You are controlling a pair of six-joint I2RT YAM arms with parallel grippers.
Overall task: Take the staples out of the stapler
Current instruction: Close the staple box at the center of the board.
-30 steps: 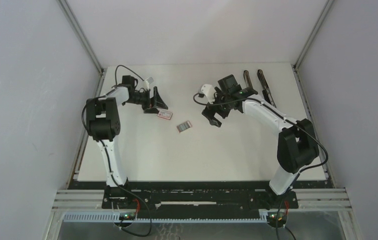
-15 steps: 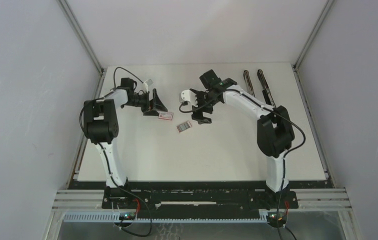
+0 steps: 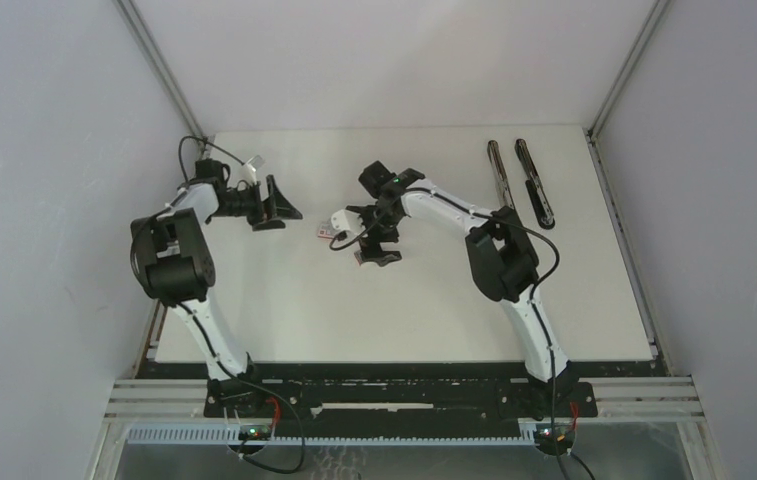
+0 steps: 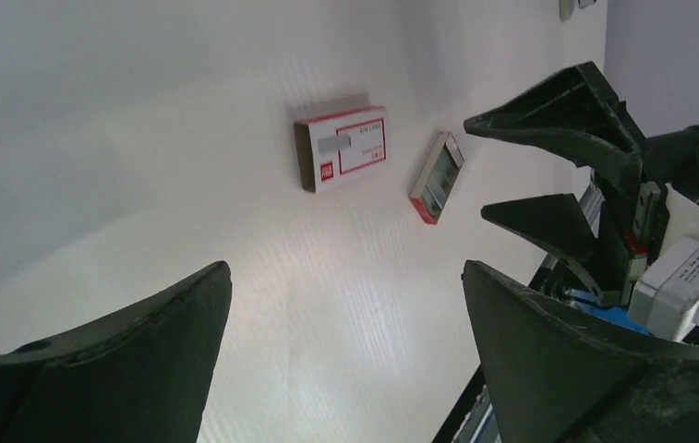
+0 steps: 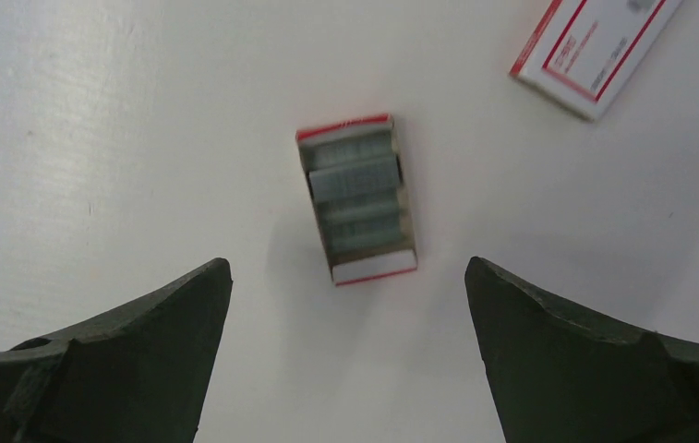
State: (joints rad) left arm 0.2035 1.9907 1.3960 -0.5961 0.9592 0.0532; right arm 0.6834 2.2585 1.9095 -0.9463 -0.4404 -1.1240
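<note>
Both jaws wide; R gripper (image 5: 347, 266) over staples (image 5: 356, 192).

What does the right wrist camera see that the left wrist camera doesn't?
Only the right wrist view looks straight down into the little tray, so you see the grey staple strips lying inside. Only the left wrist view shows the left gripper, open, and it sees that tray from the side. Both show the red-and-white box, the white table and the open right gripper.
</note>
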